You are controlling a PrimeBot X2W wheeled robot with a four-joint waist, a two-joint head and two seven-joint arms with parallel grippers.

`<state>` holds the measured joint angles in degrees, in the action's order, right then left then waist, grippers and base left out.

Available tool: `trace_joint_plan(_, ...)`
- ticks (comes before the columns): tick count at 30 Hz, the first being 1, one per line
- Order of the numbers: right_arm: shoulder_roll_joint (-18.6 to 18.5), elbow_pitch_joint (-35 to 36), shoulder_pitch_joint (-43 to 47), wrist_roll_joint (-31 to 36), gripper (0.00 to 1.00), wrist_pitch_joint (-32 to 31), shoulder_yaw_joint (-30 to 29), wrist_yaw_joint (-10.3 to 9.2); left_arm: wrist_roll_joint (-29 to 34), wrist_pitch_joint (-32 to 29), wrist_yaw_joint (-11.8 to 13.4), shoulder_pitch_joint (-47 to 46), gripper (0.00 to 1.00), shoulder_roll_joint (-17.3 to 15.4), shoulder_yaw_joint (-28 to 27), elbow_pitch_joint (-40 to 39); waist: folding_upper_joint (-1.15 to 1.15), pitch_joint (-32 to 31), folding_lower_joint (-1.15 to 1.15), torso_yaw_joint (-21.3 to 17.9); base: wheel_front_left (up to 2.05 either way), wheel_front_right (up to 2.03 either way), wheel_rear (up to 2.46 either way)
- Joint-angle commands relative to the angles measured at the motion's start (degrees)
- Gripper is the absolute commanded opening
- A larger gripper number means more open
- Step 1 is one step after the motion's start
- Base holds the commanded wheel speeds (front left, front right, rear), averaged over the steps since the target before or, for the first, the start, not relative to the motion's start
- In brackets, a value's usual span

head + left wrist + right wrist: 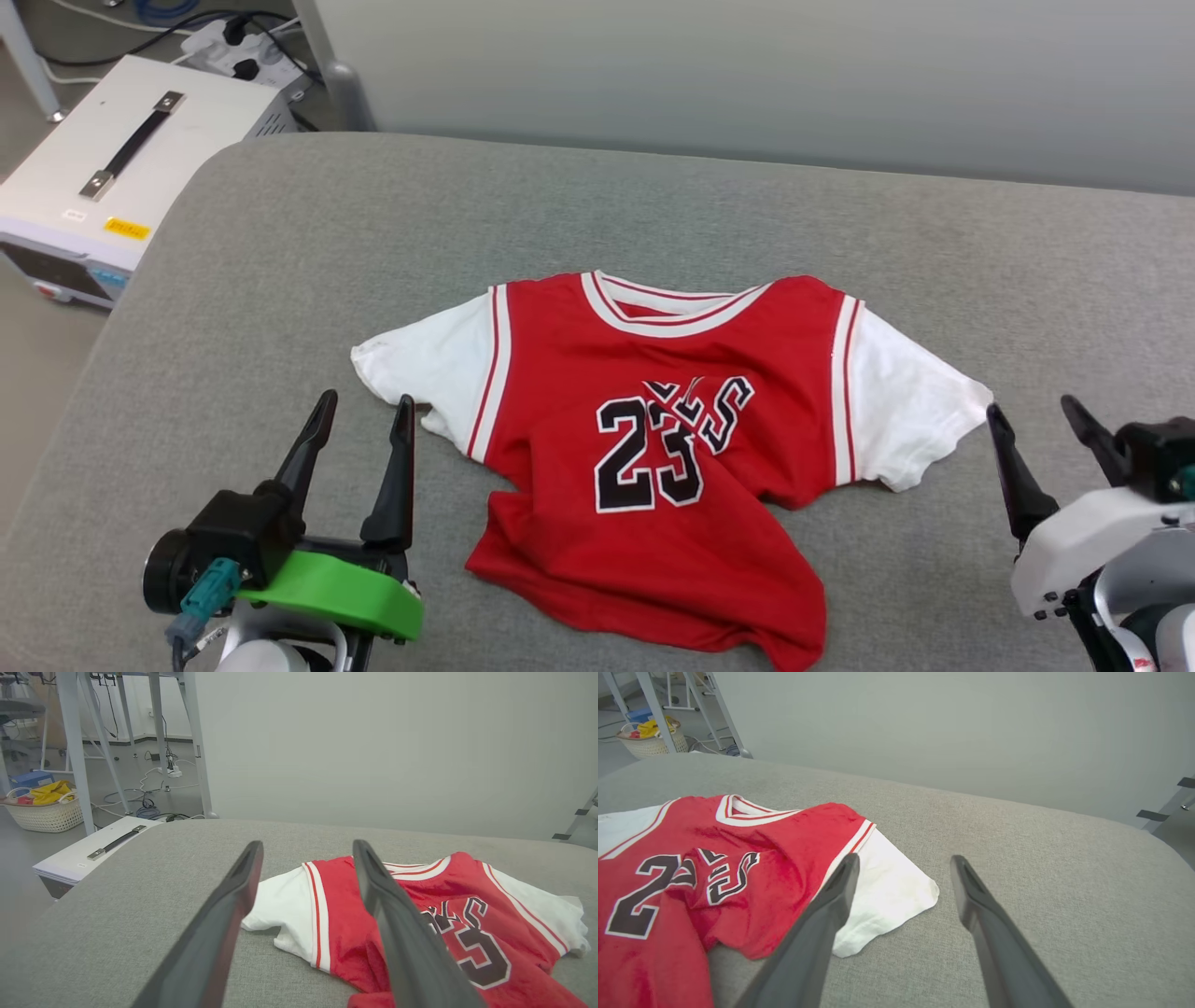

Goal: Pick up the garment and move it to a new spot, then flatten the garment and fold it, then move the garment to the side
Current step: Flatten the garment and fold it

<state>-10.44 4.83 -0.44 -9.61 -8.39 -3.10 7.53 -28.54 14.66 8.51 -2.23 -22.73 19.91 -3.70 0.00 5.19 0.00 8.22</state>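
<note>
Garment (653,448) lies rumpled on the table (280,280), collar away from the robot, sleeves out sideways. Left claw (366,399), spread and empty, sits just beside one sleeve; right claw (1032,407), likewise released, just beside the other, neither nearer.

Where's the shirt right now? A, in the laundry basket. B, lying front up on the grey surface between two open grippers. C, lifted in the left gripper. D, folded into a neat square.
B: the shirt lies front up and rumpled on the grey surface, with the left gripper and right gripper open at its sides, gripping nothing.
</note>
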Motion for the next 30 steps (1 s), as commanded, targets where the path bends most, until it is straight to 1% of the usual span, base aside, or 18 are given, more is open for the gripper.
trace_joint_plan(1, -1.0, 0.4, -0.6, -1.2, 1.0, -4.2, 0.4, -0.04, 1.3, 0.3, -0.6, 0.3, 1.0, 0.5, -0.3, -0.2, 0.0, 1.0, 0.0, 1.3, 0.0, 0.0, 0.0)
trace_joint_plan(2, -1.6, 0.3, -1.2, -2.1, 1.0, -7.5, 0.8, -0.04, 1.7, 0.3, -1.0, 0.1, 1.0, 0.9, -0.3, -0.2, 0.0, 1.3, 0.0, 1.5, 0.0, 0.0, 0.0)
trace_joint_plan(5, -4.3, -0.8, -4.4, -4.3, 1.0, -20.1, 1.5, -0.04, 2.7, 0.3, -2.5, -0.9, 1.0, 2.1, -0.6, 0.1, 0.0, 2.9, 0.0, 2.7, 0.0, 0.0, 0.0)
trace_joint_plan(8, -5.3, -2.7, -9.1, -6.4, 1.0, -30.9, 1.4, -0.04, 3.5, 0.3, -3.9, -1.9, 1.0, 3.2, -1.1, 1.0, 0.0, 4.5, 0.0, 4.1, 0.0, 0.0, 0.0)
trace_joint_plan(10, -6.0, -4.3, -11.7, -6.6, 1.0, -36.8, 1.9, -0.04, 3.9, 0.3, -4.6, -2.4, 1.0, 3.8, -1.6, 1.7, 0.0, 5.4, 0.0, 5.0, 0.0, 0.0, 0.0)
trace_joint_plan(12, -6.0, -5.8, -14.0, -6.6, 1.0, -40.8, 2.0, -0.04, 4.5, 0.3, -5.4, -3.0, 1.0, 4.4, -2.0, 2.4, 0.0, 6.2, 0.0, 6.2, 0.0, 0.0, 0.0)
trace_joint_plan(16, -6.1, -9.0, -16.6, -6.9, 1.0, -46.0, 3.5, -0.04, 5.5, 0.3, -6.8, -3.7, 1.0, 5.9, -2.8, 3.4, 0.0, 7.4, 0.0, 8.4, 0.0, 0.0, 0.0)
trace_joint_plan(20, -5.6, -12.7, -17.0, -6.9, 1.0, -48.3, 3.6, -0.04, 6.5, 0.3, -8.0, -3.9, 1.0, 7.1, -3.9, 4.2, 0.0, 8.0, 0.0, 10.0, 0.0, 0.0, 0.0)
trace_joint_plan(27, -5.9, -17.5, -15.7, -4.9, 1.0, -47.3, 4.8, -0.04, 8.1, 0.3, -9.8, -3.6, 1.0, 8.8, -6.1, 5.1, 0.0, 8.2, 0.0, 10.9, 0.0, 0.0, 0.0)
trace_joint_plan(28, -6.2, -18.1, -15.4, -4.9, 0.93, -47.0, 5.2, -0.04, 8.4, 0.3, -10.1, -3.5, 1.0, 8.9, -6.5, 5.2, 0.0, 8.2, 0.0, 10.8, 0.0, 0.0, 0.0)
trace_joint_plan(29, -6.4, -18.6, -15.3, -5.0, 0.44, -46.7, 5.4, -0.04, 8.6, 0.3, -10.3, -3.4, 1.0, 9.1, -6.8, 5.3, 0.0, 8.1, 0.0, 10.7, 0.0, 0.0, 0.0)
trace_joint_plan(30, -8.0, -19.5, -15.1, -4.9, 0.0, -45.2, 6.4, -0.04, 9.2, 0.3, -10.8, -3.2, 1.0, 9.4, -7.9, 5.7, 0.0, 7.7, 0.0, 9.9, 0.0, 0.0, 0.0)
